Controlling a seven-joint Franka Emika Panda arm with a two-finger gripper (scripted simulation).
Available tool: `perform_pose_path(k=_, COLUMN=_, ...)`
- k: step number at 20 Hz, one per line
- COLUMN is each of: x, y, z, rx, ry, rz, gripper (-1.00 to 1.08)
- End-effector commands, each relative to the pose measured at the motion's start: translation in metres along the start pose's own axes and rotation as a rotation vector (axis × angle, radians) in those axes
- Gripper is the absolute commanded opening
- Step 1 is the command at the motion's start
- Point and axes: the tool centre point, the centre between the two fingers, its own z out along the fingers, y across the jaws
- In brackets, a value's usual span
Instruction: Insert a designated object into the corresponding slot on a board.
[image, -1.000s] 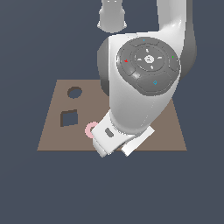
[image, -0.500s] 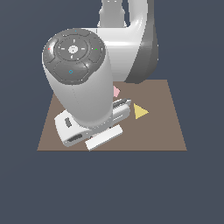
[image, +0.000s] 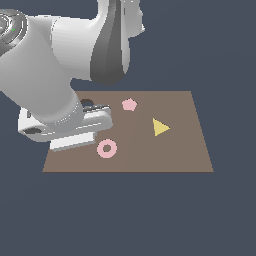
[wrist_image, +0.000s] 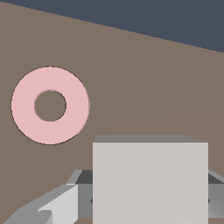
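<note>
The light-grey square tile (wrist_image: 150, 181) sits between my gripper's (wrist_image: 148, 197) two grey fingers (wrist_image: 61, 208), which are shut on its sides. It hangs just above the brown board (wrist_image: 131, 78). In the exterior view the tile (image: 74, 142) shows as a pale slab under the white hand (image: 65, 125), over the left part of the board (image: 165, 155). The arm covers the square slot. Only an edge of the round hole (image: 87, 103) shows beside the hand.
A pink ring (image: 106, 148) lies on the board just to the exterior view's right of the hand, and shows close by in the wrist view (wrist_image: 50, 105). A pink pentagon (image: 129, 104) and a yellow triangle (image: 160, 127) lie further right.
The arm has swung toward the exterior view's left with the tile in its grip. It now covers the holes and has uncovered the ring, pentagon and triangle.
</note>
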Motion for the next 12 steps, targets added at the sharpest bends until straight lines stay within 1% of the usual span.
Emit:
perform_pose_path(k=1, x=-0.0091, y=0.0085, z=-0.0008, rx=0.001, ry=0.001, rz=0.033, gripper=-1.00)
perform_pose_path(k=4, x=-0.0145, y=0.0132, z=-0.0010, rx=0.001, ry=0.001, rz=0.050, gripper=-1.00)
perform_pose_path(k=12, x=-0.0151, y=0.0130, z=0.0085, rx=0.001, ry=0.001, rz=0.050, gripper=-1.00)
